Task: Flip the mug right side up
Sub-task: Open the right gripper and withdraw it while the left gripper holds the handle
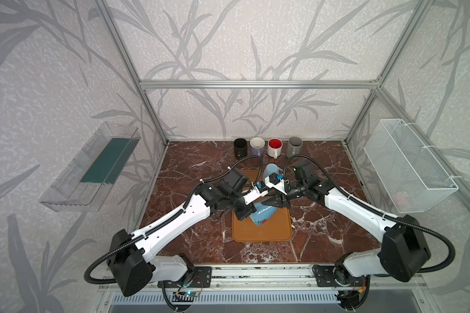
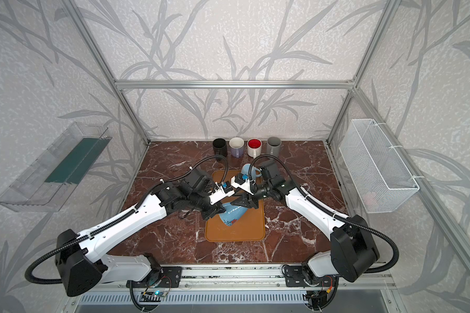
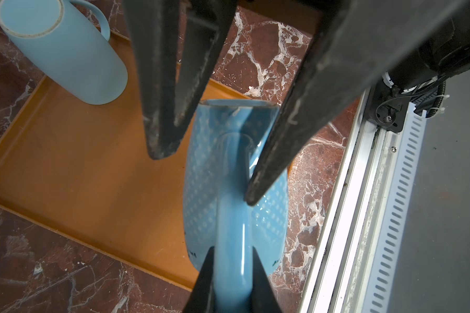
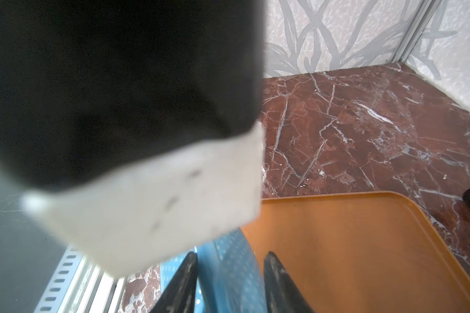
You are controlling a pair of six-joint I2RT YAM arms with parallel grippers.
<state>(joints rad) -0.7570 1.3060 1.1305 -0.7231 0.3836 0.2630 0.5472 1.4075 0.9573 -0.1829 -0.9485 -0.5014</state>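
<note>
Nearby, pale mug (image 1: 272, 170) at tray (image 1: 263, 234) rim, mugs (image 1: 257, 146) behind

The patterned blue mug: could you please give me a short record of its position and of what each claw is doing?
patterned mug: tipped on its side over the tray, not yet upright
handle: between the left claw's jaws
left claw: shut on the handle
right claw: straddles the mug's body; grip unclear
pale blue mug: base up at the tray's far end
back row: black mug, white mug, red-lined mug, grey mug, mouths up
</note>
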